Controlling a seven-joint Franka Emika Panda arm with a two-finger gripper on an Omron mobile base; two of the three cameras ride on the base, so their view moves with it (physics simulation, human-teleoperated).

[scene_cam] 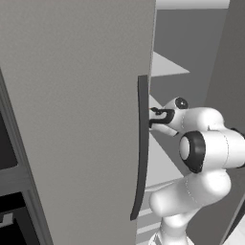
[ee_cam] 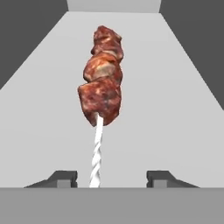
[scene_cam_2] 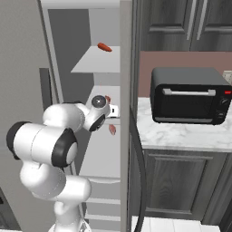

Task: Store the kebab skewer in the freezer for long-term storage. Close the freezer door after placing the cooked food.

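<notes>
The kebab skewer [ee_cam: 103, 74] lies along a white shelf [ee_cam: 175, 109] inside the freezer [scene_cam_2: 102, 59], meat chunks at the far end and its pale twisted stick pointing back toward me. My gripper [ee_cam: 111, 179] is open, its dark fingertips [ee_cam: 65, 177] spread wide on either side of the stick's near end and touching nothing. In the right base view the arm reaches into the compartment, and a bit of the meat [scene_cam_2: 112, 130] shows by the hand. The fridge's other door [scene_cam: 76, 119] stands shut at the left, its long dark handle [scene_cam: 142, 143] close beside my wrist.
A small red item [scene_cam_2: 104, 47] rests on the upper freezer shelf. The freezer's open grey door [scene_cam_2: 127, 90] borders the compartment on the right. A black toaster oven [scene_cam_2: 190, 95] sits on the marble counter [scene_cam_2: 181, 136] over dark cabinets.
</notes>
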